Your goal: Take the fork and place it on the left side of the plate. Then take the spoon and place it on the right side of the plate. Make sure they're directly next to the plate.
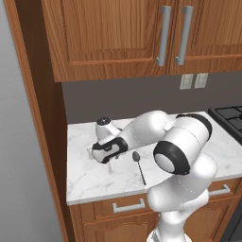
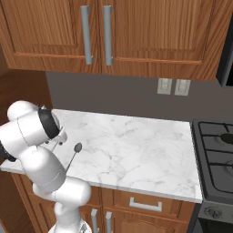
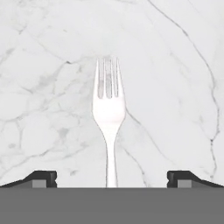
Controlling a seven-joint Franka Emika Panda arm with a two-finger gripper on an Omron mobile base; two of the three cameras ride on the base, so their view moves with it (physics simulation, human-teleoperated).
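The pale fork (image 3: 108,113) lies flat on the marble counter, its tines pointing to the top of the hand view. Its handle runs down between the two dark fingertips (image 3: 41,178). My gripper (image 3: 112,179) is open and hovers just above the fork's handle end with nothing in it. From the left base view the gripper (image 1: 109,163) points down at the counter's left part. The dark spoon (image 1: 139,165) lies just right of the hand, bowl toward the wall; it also appears as the spoon (image 2: 73,158) beside my arm. The plate is hidden.
The marble counter (image 1: 85,179) ends at a tall wooden side panel (image 1: 42,142) on the left. A black stove (image 2: 218,150) borders it on the right. Wooden upper cabinets (image 1: 118,33) hang above, and drawers with metal handles (image 1: 128,206) sit below the front edge.
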